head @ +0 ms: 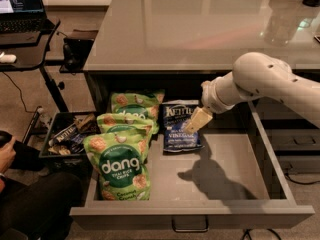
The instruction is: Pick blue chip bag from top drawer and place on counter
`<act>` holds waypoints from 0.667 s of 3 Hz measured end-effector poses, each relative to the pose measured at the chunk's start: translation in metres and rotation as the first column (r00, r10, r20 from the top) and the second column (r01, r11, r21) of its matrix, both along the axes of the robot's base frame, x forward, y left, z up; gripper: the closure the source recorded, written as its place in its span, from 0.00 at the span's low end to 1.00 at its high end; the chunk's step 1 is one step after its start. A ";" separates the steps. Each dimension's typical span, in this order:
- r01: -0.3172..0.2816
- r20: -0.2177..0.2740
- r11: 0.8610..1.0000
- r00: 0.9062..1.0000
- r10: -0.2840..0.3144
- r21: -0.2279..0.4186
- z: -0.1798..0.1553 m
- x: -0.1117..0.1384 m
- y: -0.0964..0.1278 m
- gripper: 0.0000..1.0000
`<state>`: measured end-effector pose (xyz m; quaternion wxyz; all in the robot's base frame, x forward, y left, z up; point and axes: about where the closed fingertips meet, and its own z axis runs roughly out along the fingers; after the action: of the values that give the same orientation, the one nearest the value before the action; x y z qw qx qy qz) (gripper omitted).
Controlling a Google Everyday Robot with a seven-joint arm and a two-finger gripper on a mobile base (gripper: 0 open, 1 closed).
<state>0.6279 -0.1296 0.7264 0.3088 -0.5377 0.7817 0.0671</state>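
Note:
The blue chip bag [179, 126], dark navy with white "Kettle" lettering, lies flat at the back middle of the open top drawer [220, 184]. My gripper [196, 120] hangs from the white arm reaching in from the right, and its cream fingers overlap the bag's right upper edge. I cannot tell if it touches the bag. The glossy grey-beige counter [195, 29] spreads above the drawer.
Three green "dang" bags [120, 166] stand in a row at the drawer's left. A black bin of snack bars [67, 136] sits on the floor to the left. A black desk with a laptop [20, 9] stands at top left. A person's arm [7, 156] shows at the left edge.

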 end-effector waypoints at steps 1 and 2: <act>-0.022 0.022 1.000 1.000 0.022 0.002 -0.020 0.011 0.007 0.00; -0.052 0.035 0.999 0.998 0.051 0.015 -0.036 0.023 0.012 0.00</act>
<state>0.6513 -0.1175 0.6901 0.3250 -0.5562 0.7615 0.0720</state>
